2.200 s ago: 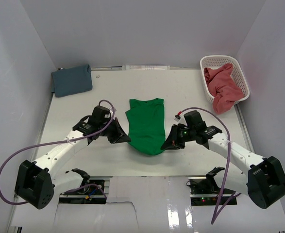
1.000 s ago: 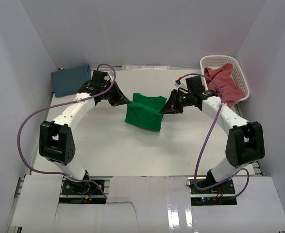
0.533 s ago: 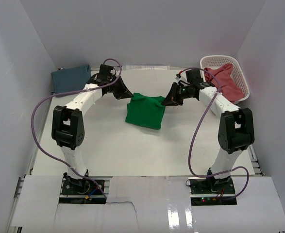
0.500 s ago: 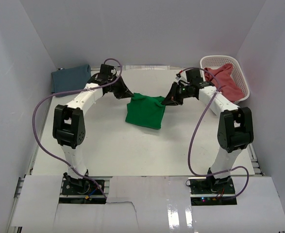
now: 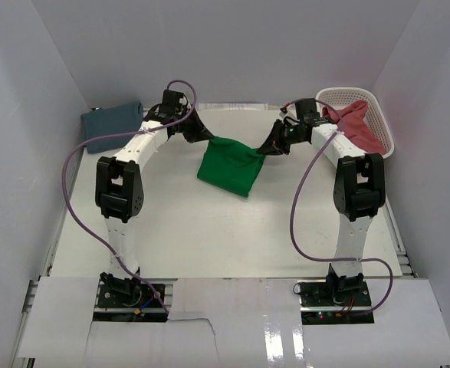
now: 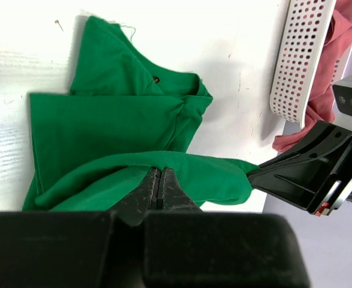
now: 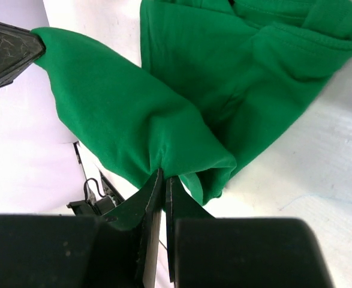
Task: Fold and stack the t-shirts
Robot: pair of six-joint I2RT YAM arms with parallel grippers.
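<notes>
Blue t-shirt (image 5: 113,126) sat folded at the far-left corner of the table (image 5: 209,230), well apart from the action. Left gripper (image 5: 202,139) had its jaws pressed together on a pinch of the left edge of the green t-shirt (image 5: 228,165). Its wrist view showed cloth bunched right at the tips, no gap. The green shirt hung between both arms at centre-far, with the held edge raised. The rest lay on the table, and the collar part sat flat below the held edge. Right gripper (image 5: 268,148) was likewise clamped on the opposite edge, jaws together on fabric. White basket (image 5: 347,92) at far right held the red t-shirt (image 5: 355,123), part of it draped over the rim.

Read it as mid-fold on the green one, hem end held over the collar end. Next move probably needs both arms lowering in sync so the edge lands square, then a release, then stacking on the blue. Red one not started.
</notes>
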